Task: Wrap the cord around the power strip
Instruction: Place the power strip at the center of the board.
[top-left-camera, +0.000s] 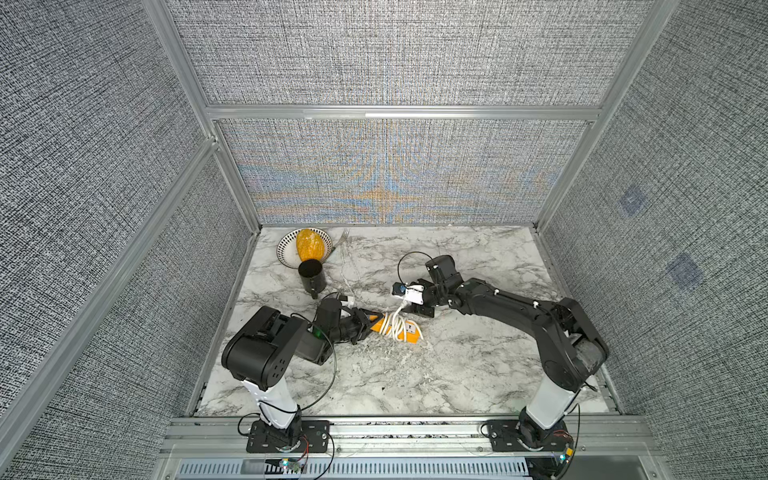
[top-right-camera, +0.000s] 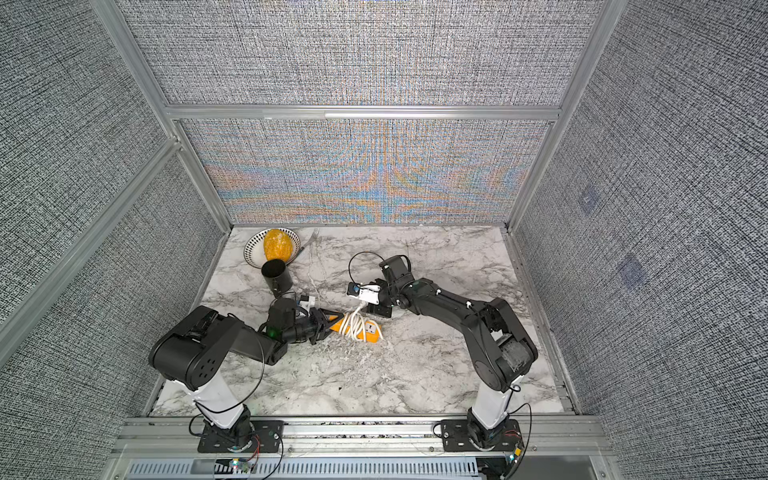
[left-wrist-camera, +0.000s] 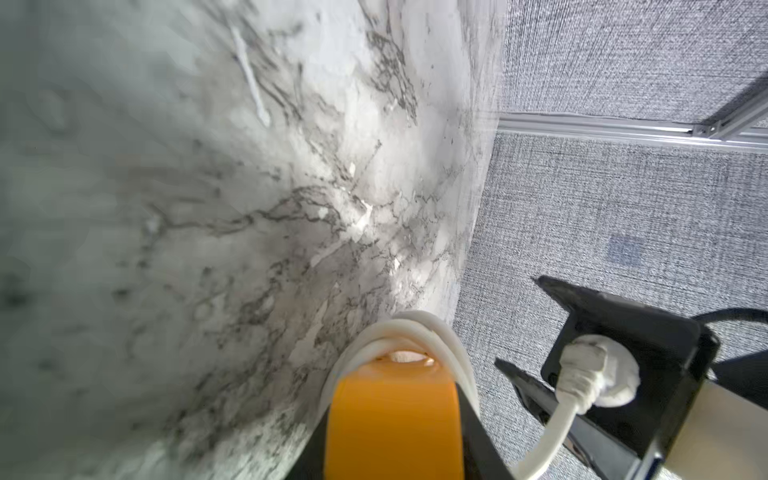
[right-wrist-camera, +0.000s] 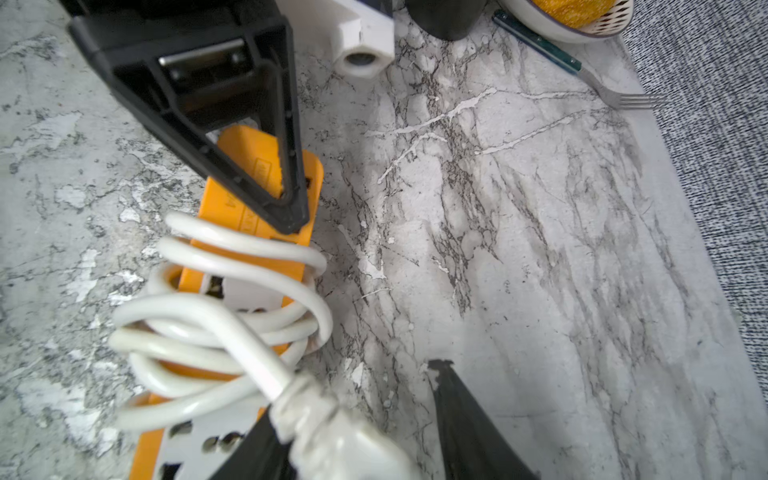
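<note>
The orange power strip (top-left-camera: 409, 332) (top-right-camera: 371, 331) lies on the marble table near the middle. The white cord (top-left-camera: 392, 326) (top-right-camera: 353, 326) is coiled round it in several loops (right-wrist-camera: 232, 316). My left gripper (top-left-camera: 368, 324) (top-right-camera: 328, 322) (left-wrist-camera: 395, 386) is opening around one end of the power strip (left-wrist-camera: 392, 436) (right-wrist-camera: 224, 199). My right gripper (top-left-camera: 415, 311) (top-right-camera: 376, 309) (right-wrist-camera: 355, 388) hovers just behind the strip with its jaws apart. The cord's white plug (right-wrist-camera: 332, 436) (left-wrist-camera: 598, 370) rests against one finger, and bare marble shows between it and the other finger.
A patterned bowl (top-left-camera: 284, 251) with an orange-yellow speckled oval thing (top-left-camera: 309, 245) stands at the back left. A black cup (top-left-camera: 311, 276) stands just in front of it and a fork (top-left-camera: 340, 241) lies beside it. Grey fabric walls enclose the table.
</note>
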